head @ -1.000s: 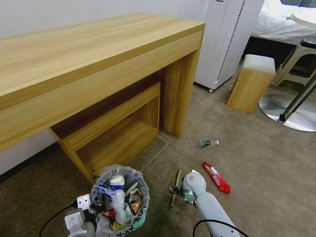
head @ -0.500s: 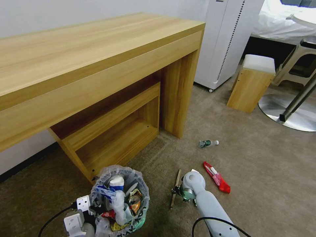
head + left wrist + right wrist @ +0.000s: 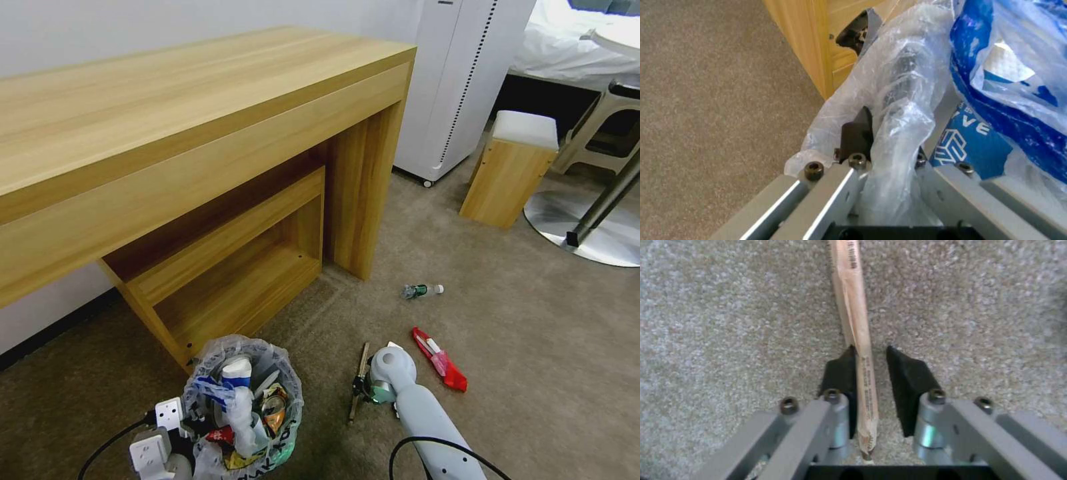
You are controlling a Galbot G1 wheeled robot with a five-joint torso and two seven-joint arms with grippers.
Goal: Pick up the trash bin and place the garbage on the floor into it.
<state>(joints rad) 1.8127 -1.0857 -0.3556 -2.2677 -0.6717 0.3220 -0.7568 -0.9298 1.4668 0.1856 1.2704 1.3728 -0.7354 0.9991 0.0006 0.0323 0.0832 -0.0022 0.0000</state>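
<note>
— Head view first: where is the trash bin (image 3: 243, 407)?

— Low on the beige carpet floor (image 3: 533, 373), just in front of the wooden table's (image 3: 200, 120) lower shelf. It is lined with a translucent bag and heaped with litter, a can and blue-white packaging among it. The left tool (image 3: 175, 420) is at the bin's rim on the side away from the wooden stick (image 3: 358, 381).

— And the right tool (image 3: 360, 387)?

— Down at the floor on the other side of the bin, right at the stick. Beyond the stick from the bin lie a red wrapper (image 3: 440, 360) and, farther off, a green-labelled bottle (image 3: 420, 291).

— Left wrist view?

— The left tool (image 3: 887, 133) is pressed together on the bin's rim (image 3: 902, 66), bag plastic bunched between its dark pads. Blue-and-white packaging (image 3: 996, 83) sits inside the bin, just beside the rim; carpet and a table panel lie outside it.

— Right wrist view?

— The right tool (image 3: 871, 373) straddles the stick (image 3: 853, 306), which lies flat on the carpet (image 3: 729, 306). One black pad (image 3: 840, 373) touches the stick; the other (image 3: 907, 380) stands a little apart, so the jaws are narrowly spread and not pinching it.
</note>
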